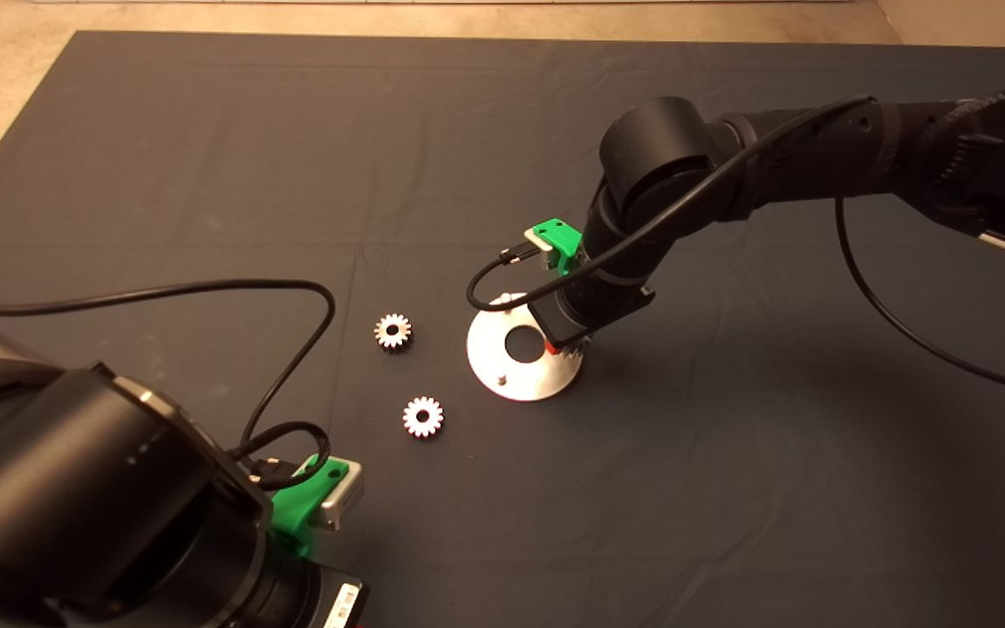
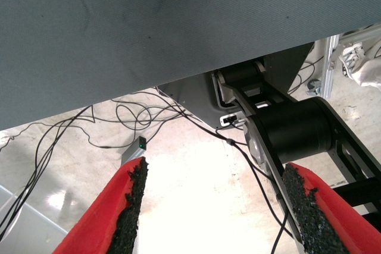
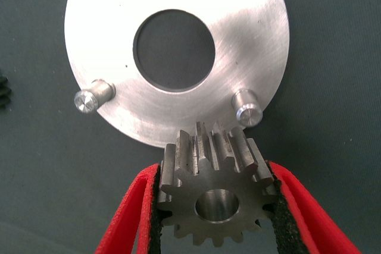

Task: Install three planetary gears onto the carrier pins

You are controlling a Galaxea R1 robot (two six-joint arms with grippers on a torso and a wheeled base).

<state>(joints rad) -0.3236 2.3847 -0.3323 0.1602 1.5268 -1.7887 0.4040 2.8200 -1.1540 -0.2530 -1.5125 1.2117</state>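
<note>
The shiny round disc (image 1: 520, 362) lies mid-mat, with two carrier pins showing (image 1: 507, 301) (image 1: 501, 379). In the right wrist view the disc (image 3: 178, 105) shows two pins (image 3: 92, 96) (image 3: 247, 106); the third is out of frame. My right gripper (image 1: 565, 349) is at the disc's right rim, shut on a planetary gear (image 3: 214, 200) held between its pads just over the rim. The gear is not on a pin. Two more gears (image 1: 393, 331) (image 1: 422, 416) lie flat on the mat left of the disc. My left gripper (image 2: 218, 171) is parked at the lower left, open and empty.
The dark mat (image 1: 729, 488) covers the table. A black cable (image 1: 232, 288) loops over the mat from the left arm. The left wrist view shows the mat's edge (image 2: 178, 40), floor cables and the robot's base (image 2: 292, 129).
</note>
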